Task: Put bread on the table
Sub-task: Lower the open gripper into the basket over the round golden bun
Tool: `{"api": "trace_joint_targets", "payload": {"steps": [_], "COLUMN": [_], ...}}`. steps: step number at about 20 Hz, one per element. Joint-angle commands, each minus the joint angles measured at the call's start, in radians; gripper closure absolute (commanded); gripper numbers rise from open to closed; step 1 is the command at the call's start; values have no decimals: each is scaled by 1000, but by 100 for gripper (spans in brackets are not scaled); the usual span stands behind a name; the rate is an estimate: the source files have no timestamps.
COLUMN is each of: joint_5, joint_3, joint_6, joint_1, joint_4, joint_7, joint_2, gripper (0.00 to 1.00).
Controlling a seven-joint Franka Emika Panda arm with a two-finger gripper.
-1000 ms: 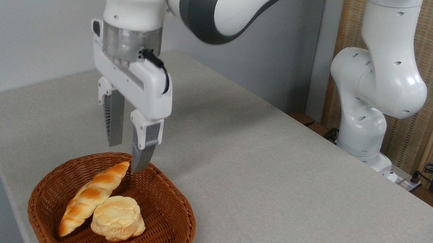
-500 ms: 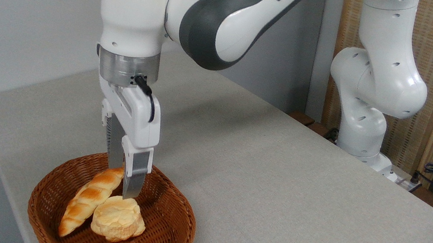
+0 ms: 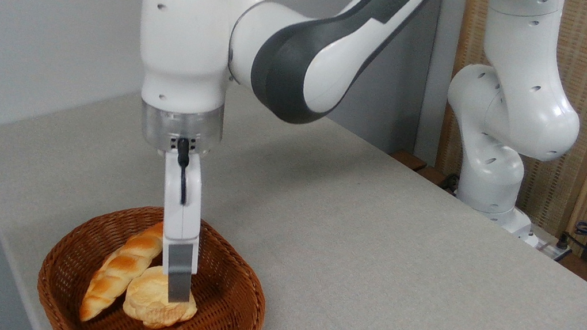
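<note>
Lowered since a second ago, the gripper (image 3: 176,294) now reaches the bread (image 3: 152,302) in the basket (image 3: 231,307); edge-on, its finger spacing cannot be told.

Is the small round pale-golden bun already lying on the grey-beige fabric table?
No, the small round pale-golden bun still sits inside the brown woven wicker basket, beside the twisted orange-brown braided loaf.

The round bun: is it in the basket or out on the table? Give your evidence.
In the basket. The bun sits inside its woven rim beside the braided loaf, one of the fingers in front of it.
</note>
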Motion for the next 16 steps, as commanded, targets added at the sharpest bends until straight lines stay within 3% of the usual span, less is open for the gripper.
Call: {"api": "trace_joint_targets", "payload": {"steps": [1,14,15,16], "joint_5": [9,7,9,9], "joint_3": [4,-12,-12,-12], "joint_6": [47,87,87,87], "joint_1": [2,-2,-4,-5], "joint_4": [1,3,3,3], "joint_7": [57,55,57,57], "joint_2": [29,72,72,72], "gripper": [0,0,6,22]}}
